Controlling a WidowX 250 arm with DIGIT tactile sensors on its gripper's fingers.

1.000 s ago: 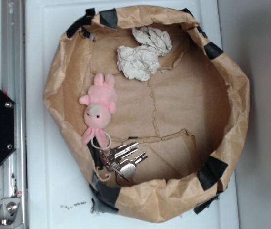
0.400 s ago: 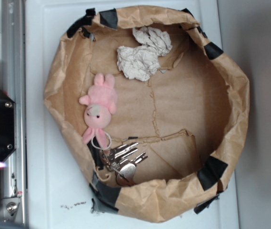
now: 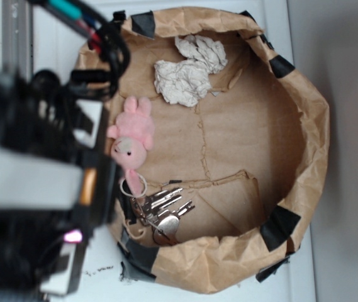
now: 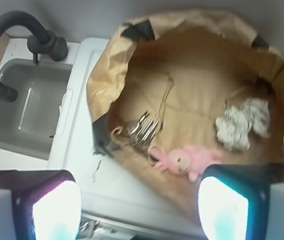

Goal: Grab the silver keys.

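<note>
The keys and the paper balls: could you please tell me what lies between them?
The pink bunny lies between the keys and the paper balls, beside bare brown paper floor; the exterior view shows it best.

Silver keys (image 3: 160,212) beside bunny (image 3: 131,141) in bag (image 3: 311,119)
</note>
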